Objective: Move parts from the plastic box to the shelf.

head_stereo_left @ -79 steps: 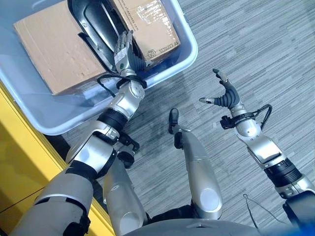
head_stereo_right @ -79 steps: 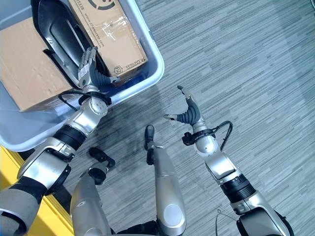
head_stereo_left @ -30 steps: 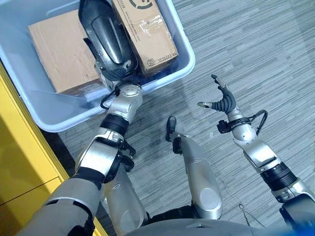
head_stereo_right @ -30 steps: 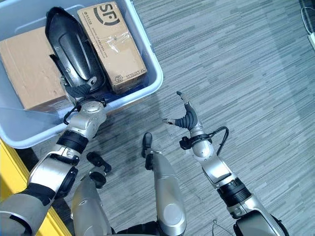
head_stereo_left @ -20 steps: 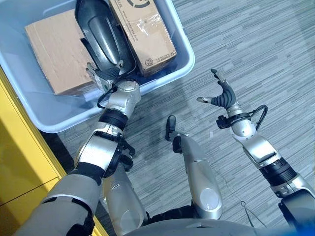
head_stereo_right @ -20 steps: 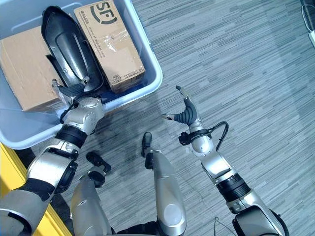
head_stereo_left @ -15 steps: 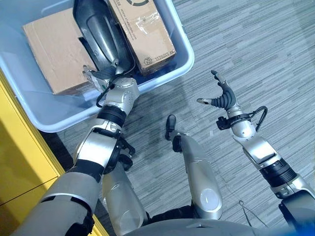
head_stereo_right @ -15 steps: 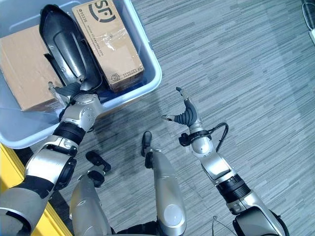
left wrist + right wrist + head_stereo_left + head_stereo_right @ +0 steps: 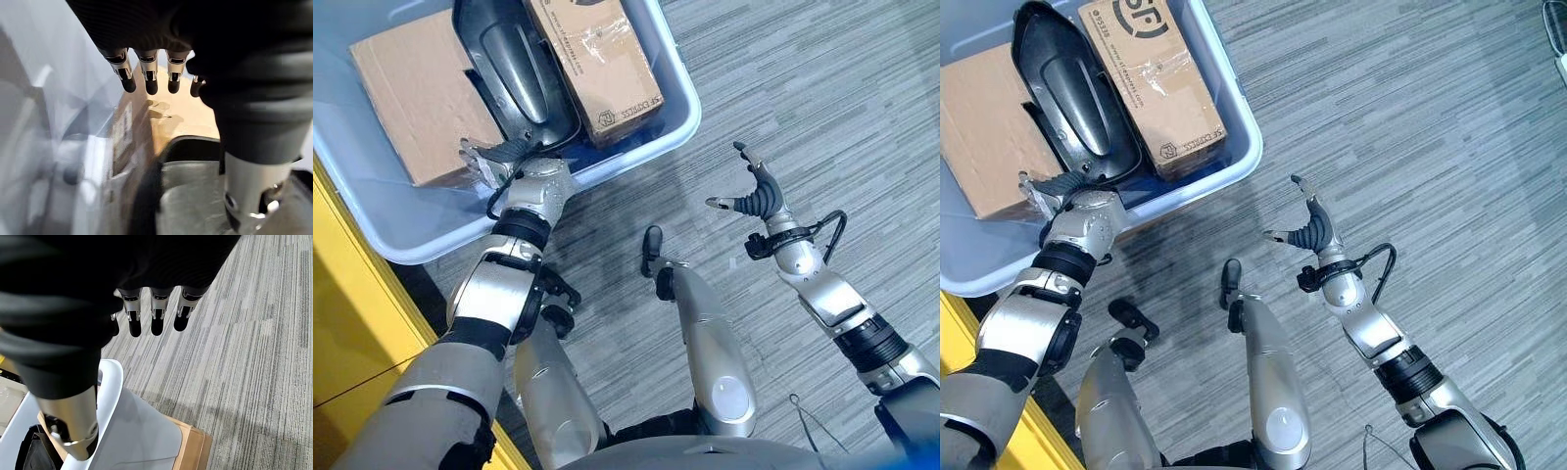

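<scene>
grey carpet (image 9: 822, 88), plastic box (image 9: 677, 117), left hand (image 9: 494, 157) inside

Black part (image 9: 514, 69) wedged between two cardboard boxes (image 9: 416, 98), apparently little side room, box rim (image 9: 636, 147) near

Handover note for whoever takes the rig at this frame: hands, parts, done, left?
Left hand: open, holding nothing, at the near end of the black part inside the plastic box.
Right hand: open and empty, over the carpet, right of the box.
In the box: the black part between a plain cardboard box and a taped cardboard box.
Done: nothing is out of the box.
Left: grasp each part, lift it out, carry it to the shelf.
</scene>
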Controlling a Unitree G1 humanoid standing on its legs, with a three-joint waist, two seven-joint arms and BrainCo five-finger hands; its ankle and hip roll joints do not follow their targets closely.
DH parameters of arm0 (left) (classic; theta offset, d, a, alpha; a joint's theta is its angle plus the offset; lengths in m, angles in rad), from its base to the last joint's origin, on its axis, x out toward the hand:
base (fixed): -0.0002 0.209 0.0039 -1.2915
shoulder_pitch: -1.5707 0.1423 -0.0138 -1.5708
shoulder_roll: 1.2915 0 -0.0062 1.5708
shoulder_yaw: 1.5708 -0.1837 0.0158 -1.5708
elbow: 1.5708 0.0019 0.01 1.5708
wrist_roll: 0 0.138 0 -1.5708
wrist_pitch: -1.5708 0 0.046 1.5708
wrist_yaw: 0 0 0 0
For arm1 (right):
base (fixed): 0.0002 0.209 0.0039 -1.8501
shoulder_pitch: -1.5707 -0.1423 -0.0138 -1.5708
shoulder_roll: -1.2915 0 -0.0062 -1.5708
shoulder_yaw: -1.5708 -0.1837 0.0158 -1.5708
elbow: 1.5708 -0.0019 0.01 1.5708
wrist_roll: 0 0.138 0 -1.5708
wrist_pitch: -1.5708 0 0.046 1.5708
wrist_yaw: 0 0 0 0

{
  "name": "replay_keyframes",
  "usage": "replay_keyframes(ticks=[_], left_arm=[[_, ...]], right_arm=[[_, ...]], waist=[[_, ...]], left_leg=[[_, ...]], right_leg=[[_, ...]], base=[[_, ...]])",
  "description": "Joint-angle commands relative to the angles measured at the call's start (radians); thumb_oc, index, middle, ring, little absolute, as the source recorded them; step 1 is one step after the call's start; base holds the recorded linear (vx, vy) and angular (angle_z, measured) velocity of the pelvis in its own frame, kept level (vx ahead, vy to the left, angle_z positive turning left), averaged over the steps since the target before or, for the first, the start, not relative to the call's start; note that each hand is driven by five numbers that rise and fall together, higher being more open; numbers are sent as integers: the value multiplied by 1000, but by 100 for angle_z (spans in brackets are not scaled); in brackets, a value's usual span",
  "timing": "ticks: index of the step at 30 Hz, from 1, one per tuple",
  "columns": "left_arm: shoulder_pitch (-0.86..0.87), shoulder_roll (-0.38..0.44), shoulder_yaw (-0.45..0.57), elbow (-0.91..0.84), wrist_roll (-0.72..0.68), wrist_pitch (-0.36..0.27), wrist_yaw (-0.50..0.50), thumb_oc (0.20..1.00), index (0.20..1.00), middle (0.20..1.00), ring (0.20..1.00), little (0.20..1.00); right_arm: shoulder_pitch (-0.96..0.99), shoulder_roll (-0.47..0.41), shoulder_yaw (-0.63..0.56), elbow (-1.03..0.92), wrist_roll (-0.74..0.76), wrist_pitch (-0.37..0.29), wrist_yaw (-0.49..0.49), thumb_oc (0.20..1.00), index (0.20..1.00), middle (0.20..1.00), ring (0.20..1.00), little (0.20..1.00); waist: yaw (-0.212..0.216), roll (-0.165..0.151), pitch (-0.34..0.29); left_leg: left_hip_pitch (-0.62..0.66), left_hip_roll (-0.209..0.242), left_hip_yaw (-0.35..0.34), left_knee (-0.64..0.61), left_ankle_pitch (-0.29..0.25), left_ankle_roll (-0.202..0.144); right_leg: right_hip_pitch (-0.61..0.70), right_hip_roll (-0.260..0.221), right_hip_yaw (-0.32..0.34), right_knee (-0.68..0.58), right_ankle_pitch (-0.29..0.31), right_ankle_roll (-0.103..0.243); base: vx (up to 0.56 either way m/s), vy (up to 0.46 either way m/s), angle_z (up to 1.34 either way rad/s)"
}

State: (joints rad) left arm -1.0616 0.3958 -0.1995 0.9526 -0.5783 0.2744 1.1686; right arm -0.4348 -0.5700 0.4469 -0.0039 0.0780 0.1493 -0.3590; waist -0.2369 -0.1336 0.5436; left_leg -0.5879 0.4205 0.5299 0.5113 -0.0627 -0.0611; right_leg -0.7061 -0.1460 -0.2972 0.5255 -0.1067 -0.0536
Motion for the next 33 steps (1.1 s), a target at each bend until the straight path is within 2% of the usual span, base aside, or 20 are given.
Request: replay_keyframes(ticks=[1, 7, 11, 13, 14, 19, 23, 26, 27, 28, 29, 33], left_arm=[[-52, 65, -42, 22, 61, 59, -39, 1000, 1000, 1000, 1000, 1000], [-72, 79, -77, 51, 93, 82, -111, 1000, 1000, 1000, 1000, 1000], [-78, 76, -79, 61, 47, 74, -122, 1000, 1000, 1000, 1000, 1000], [-82, 72, -79, 68, 75, 76, -109, 1000, 1000, 1000, 1000, 1000], [-90, 79, -84, 73, 142, 97, -103, 1000, 1000, 1000, 1000, 1000], [-114, 121, -127, 59, 284, 160, -137, 1000, 1000, 1000, 1000, 1000], [-122, 132, -145, 56, 324, 175, -151, 1000, 1000, 1000, 1000, 1000], [-130, 144, -165, 58, 388, 145, -199, 1000, 1000, 1000, 1000, 1000], [-133, 144, -170, 58, 389, 138, -218, 837, 837, 837, 837, 837], [-134, 144, -171, 58, 387, 137, -221, 620, 620, 620, 620, 620], [-138, 138, -179, 54, 370, 128, -234, 200, 200, 200, 200, 200], [-130, 127, -181, 49, 324, 103, -250, 200, 200, 200, 200, 200]], right_arm=[[-7, -26, -33, -39, 22, -7, -35, 1000, 1000, 1000, 1000, 1000], [-20, -38, -35, -31, 25, 6, -35, 1000, 1000, 1000, 1000, 1000], [-26, -39, -42, -38, 21, 18, -35, 1000, 1000, 1000, 1000, 1000], [-29, -40, -44, -35, 19, 18, -31, 1000, 1000, 1000, 1000, 1000], [-32, -43, -44, -35, 20, 22, -31, 1000, 1000, 1000, 1000, 1000], [-25, -63, -54, -41, 38, 30, -32, 1000, 1000, 1000, 1000, 1000], [-13, -72, -53, -40, 37, 25, -34, 1000, 1000, 1000, 1000, 1000], [-2, -75, -53, -34, 36, 7, -33, 1000, 1000, 1000, 1000, 1000], [-1, -76, -52, -36, 39, 7, -35, 1000, 1000, 1000, 1000, 1000], [0, -76, -52, -37, 40, 7, -36, 1000, 1000, 1000, 1000, 1000], [-1, -75, -52, -33, 36, 0, -38, 1000, 1000, 1000, 1000, 1000], [5, -73, -55, -33, 20, -6, -36, 1000, 1000, 1000, 1000, 1000]], waist=[[0, -72, -24], [-6, -66, -24], [-7, -64, -24], [-8, -64, -24], [-9, -64, -24], [-8, -66, -24], [-10, -62, -24], [-12, -60, -24], [-12, -60, -24], [-12, -60, -24], [-14, -59, -24], [-16, -56, -24]], left_leg=[[-77, 56, -70, 170, -29, -90], [-107, 54, -77, 185, -34, -89], [-122, 51, -83, 194, -36, -89], [-129, 51, -86, 199, -37, -90], [-136, 50, -88, 204, -41, -89], [-174, 47, -107, 237, -67, -80], [-189, 47, -112, 253, -74, -76], [-198, 47, -114, 262, -84, -74], [-199, 48, -114, 263, -85, -74], [-200, 48, -114, 263, -85, -74], [-200, 46, -114, 263, -82, -74], [-200, 44, -112, 262, -82, -74]], right_leg=[[-8, -38, 15, 5, 3, 116], [-40, -39, 21, 15, 4, 112], [-54, -39, 23, 19, 6, 112], [-62, -38, 25, 23, 6, 111], [-67, -39, 26, 26, 5, 110], [-102, -43, 26, 58, 1, 108], [-118, -44, 30, 72, -3, 106], [-126, -47, 32, 80, -6, 106], [-128, -47, 32, 81, -6, 106], [-128, -47, 32, 82, -7, 106], [-129, -46, 33, 79, -5, 107], [-130, -44, 37, 75, -4, 107]], base=[[0, 0, 0], [5, 4, 0], [0, 0, 0], [0, 0, 0], [0, 0, 0], [0, 0, 0], [0, 0, 0], [0, 0, 0], [0, 0, 0], [0, 0, 0], [0, 0, 0], [0, 0, 0]])
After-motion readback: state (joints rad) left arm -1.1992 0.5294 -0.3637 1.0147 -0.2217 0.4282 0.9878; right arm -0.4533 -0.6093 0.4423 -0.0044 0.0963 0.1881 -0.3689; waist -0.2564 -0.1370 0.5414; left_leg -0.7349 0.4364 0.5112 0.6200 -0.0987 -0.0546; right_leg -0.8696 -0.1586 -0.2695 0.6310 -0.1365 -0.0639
